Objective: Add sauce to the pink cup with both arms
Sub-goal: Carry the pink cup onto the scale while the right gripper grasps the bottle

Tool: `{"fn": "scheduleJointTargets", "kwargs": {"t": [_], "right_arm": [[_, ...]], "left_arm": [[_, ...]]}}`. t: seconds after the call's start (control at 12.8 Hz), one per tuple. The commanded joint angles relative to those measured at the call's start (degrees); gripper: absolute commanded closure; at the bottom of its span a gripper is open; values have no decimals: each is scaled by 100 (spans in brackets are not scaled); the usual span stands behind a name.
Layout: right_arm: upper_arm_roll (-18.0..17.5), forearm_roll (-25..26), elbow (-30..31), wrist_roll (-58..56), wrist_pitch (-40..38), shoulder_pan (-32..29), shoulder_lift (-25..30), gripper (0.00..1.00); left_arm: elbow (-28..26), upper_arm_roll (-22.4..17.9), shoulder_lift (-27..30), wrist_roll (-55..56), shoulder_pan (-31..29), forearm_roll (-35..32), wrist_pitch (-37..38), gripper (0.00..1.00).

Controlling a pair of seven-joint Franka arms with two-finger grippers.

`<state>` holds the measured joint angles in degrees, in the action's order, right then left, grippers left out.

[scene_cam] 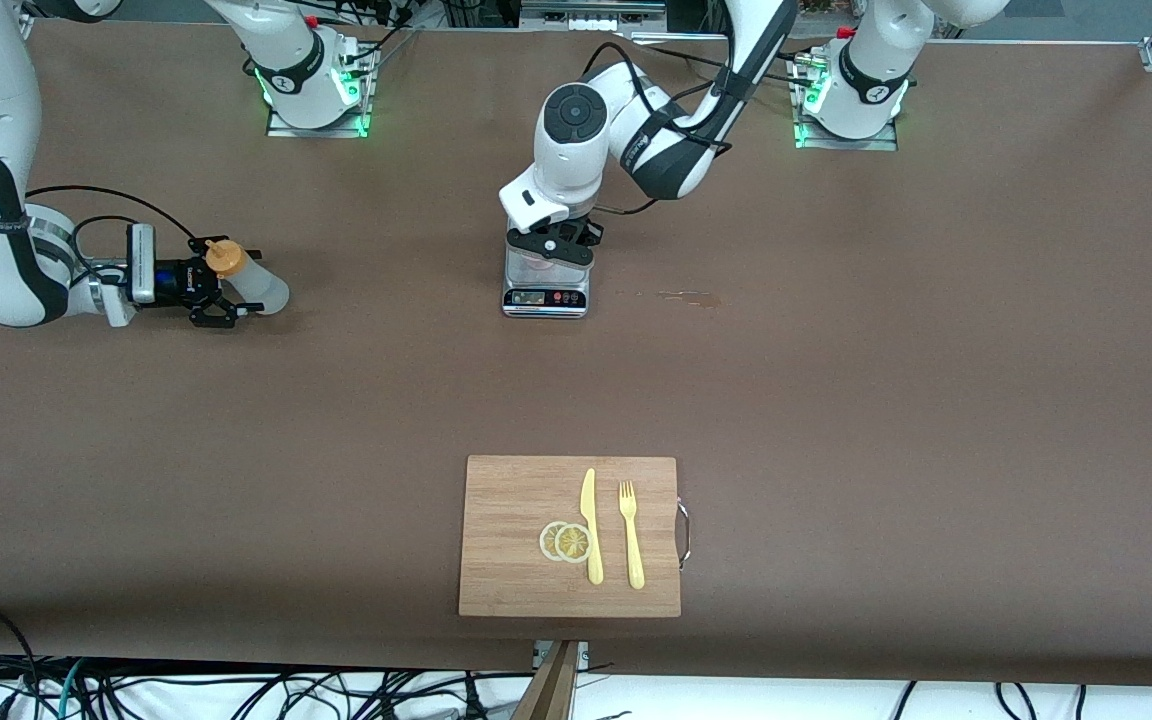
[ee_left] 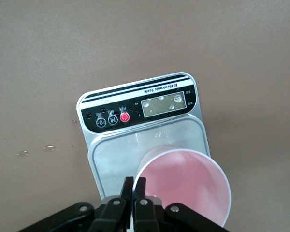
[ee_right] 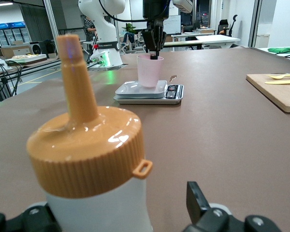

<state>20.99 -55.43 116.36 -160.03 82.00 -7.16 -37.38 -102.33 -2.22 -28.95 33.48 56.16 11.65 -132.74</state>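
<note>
Upright pink cup [ee_left: 183, 186] on the scale; orange-capped sauce bottle [scene_cam: 241, 275] stands near the right arm's end.

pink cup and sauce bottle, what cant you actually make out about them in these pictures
- Pink cup: front view hides it under the left gripper; left wrist view cuts its rim at the picture's edge. Any sauce inside cannot be told.
- Scale display: digits too small to read.
- Sauce bottle: right wrist view cuts off its body, so its fill level is unseen; in the front view it is too small to judge.
- Right gripper: whether its pads touch the bottle cannot be told.
</note>
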Motion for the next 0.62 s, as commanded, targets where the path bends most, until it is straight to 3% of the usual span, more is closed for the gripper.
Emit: {"fn": "scheduleJointTargets", "kwargs": {"t": [0.0,0.16,0.31,0.55], "right_arm": [[-42,-117,71,-1189,-78,-57,-111,34],[-112,-117,63,-1198,-87,-57,-112,67],[-165,-126,63,-1163,-87,-57,-112,79],[-288,-144,-86,-796,-96,-5,-50,84]], "left_arm": [[-7,-94,30,27,71,-163,-24,71],[46,-129,126,-8,-34,-137,55,1],[168,-138,476,-8,-297,99,597,0],[1001,-173,803,-26,-955,470,2081,0]]}}
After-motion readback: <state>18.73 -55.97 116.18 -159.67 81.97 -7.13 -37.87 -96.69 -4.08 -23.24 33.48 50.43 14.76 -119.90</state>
